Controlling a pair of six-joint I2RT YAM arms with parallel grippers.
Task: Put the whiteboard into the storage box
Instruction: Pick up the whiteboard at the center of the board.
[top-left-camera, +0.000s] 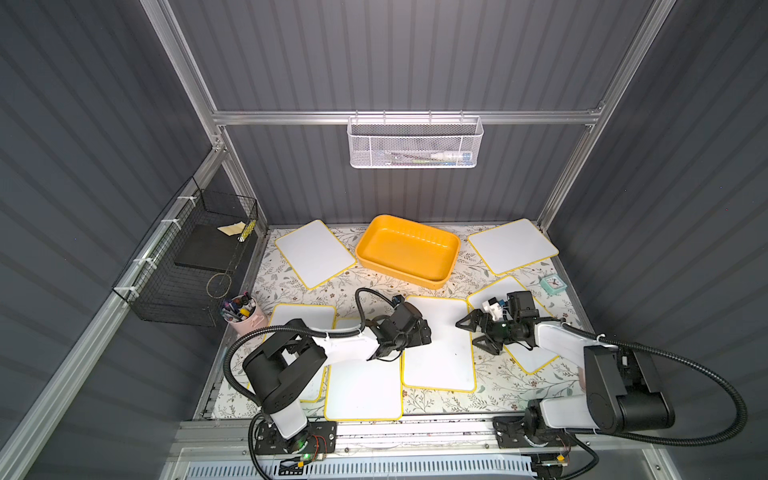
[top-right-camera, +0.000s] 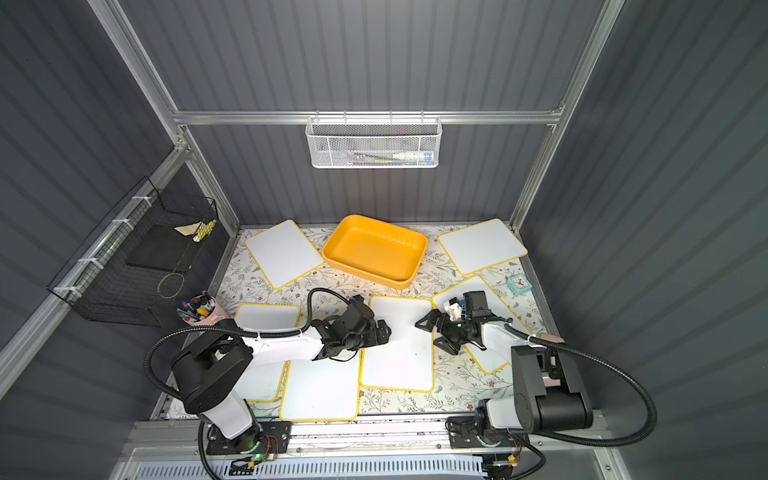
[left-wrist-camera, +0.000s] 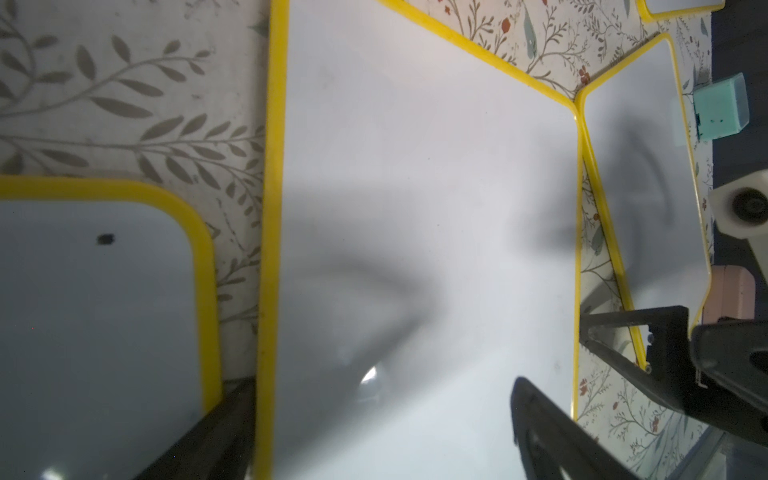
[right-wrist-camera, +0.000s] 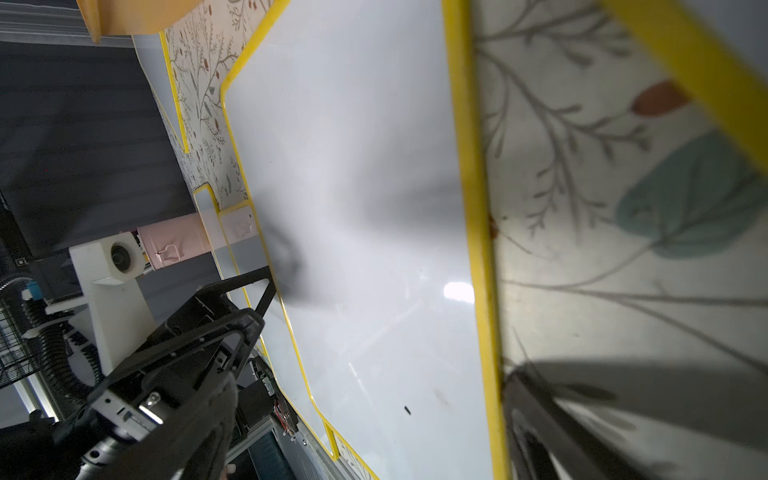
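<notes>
L gripper open at mid board's 9 o'clock edge; R gripper open at 3. Best: pinch rim squarely, lift flat, carry to box at 12.

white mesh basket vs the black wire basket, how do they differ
The white mesh basket is fine-meshed and hangs from the back rail; the black wire basket is an open grid tied to the side rail. The white one holds pen-like items; the black one holds a dark flat slab. Both are hung on rails.
</notes>
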